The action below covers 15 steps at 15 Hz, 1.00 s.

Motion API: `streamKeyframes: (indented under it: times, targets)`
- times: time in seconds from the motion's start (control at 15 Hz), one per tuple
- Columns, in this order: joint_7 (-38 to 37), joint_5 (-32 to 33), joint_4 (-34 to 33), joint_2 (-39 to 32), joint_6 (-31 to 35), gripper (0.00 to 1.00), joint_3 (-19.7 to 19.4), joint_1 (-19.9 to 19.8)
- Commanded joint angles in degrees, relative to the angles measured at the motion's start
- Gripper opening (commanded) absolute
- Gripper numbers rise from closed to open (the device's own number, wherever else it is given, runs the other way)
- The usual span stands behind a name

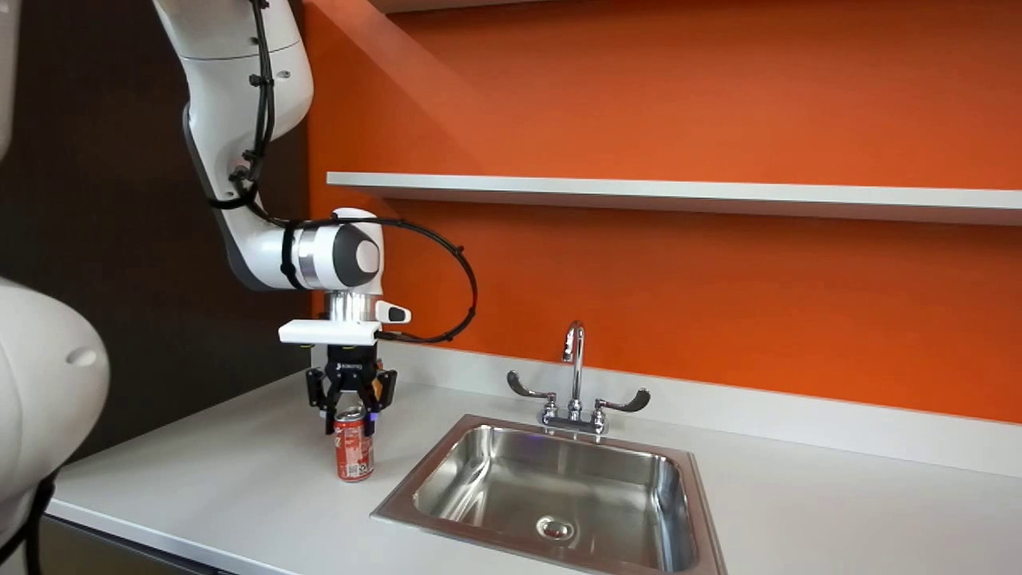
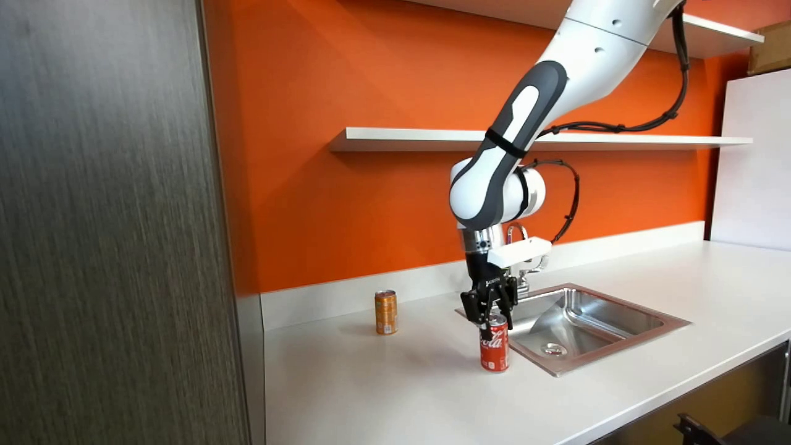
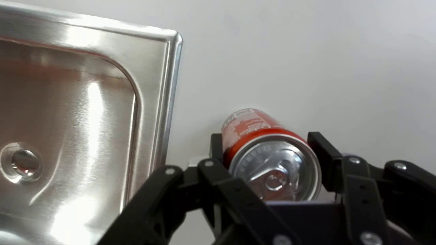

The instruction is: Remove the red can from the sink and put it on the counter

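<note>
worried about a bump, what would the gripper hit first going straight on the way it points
Likely the red can, upright between the jaws of the gripper, top facing up into it; then the counter. Depth there is unclear.

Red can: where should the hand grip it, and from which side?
Upper body of the red can, below its silvery top, probably best from straight above with fingers on opposite sides: it is cylindrical and upright beside the sink, and the hand straddles it there.
</note>
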<state>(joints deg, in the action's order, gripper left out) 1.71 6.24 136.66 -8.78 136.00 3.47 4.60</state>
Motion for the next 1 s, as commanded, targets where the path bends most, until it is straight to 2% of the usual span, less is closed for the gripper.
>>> streamKeyframes:
  times: [0.0, 0.07, 0.13, 0.27, 0.93]
  targets:
    - [0.45, -0.74, -0.94, -0.42, 0.00, 0.41, 0.36, -0.09]
    - [0.42, -0.71, -0.96, -0.47, 0.02, 0.88, 0.38, -0.07]
    - [0.46, -0.86, -0.95, -0.50, 0.01, 0.90, 0.41, -0.08]
    - [0.45, -0.89, -0.78, -0.29, 0.08, 1.00, 0.43, -0.07]
    - [-0.62, -1.20, 2.50, 8.47, -1.71, 1.00, 0.51, 0.09]
